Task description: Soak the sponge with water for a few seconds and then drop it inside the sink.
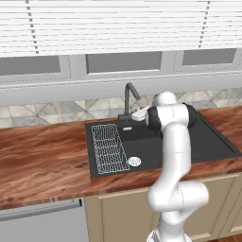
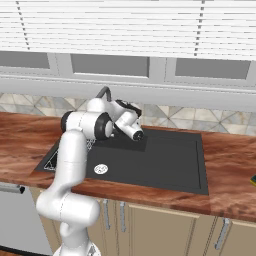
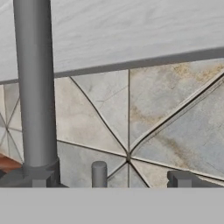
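The claw [image 1: 137, 115] is up at the back of the sink [image 1: 212, 142], nosed in at the foot of the faucet [image 1: 128, 97], jaws spread wide and nothing between them. From the hand view it's looking straight at the tiled backsplash [image 3: 166, 127], with the faucet's grey post [image 3: 35, 87] standing tall on one side and a short stubby peg, very likely the tap lever [image 3: 99, 173], dead ahead between the finger tips [image 3: 179, 178].

No stream from the spout, so my read is that the step in hand is turning the water on. To do it well, come in square on that lever, keep the fingers clear of the post, and push it steadily rather than jabbing, because a glancing touch would slide off such a small knob.

Out in the basin, the white wire rack [image 1: 108, 147] lies along the left side with the round drain [image 1: 134, 161] just beside it. And the sponge? A sliver of yellow and green sits at the far right edge of the bench [image 2: 252, 179], well away from the sink [image 2: 170, 160]; that's probably it, too clipped to be sure. A long reach once water runs.
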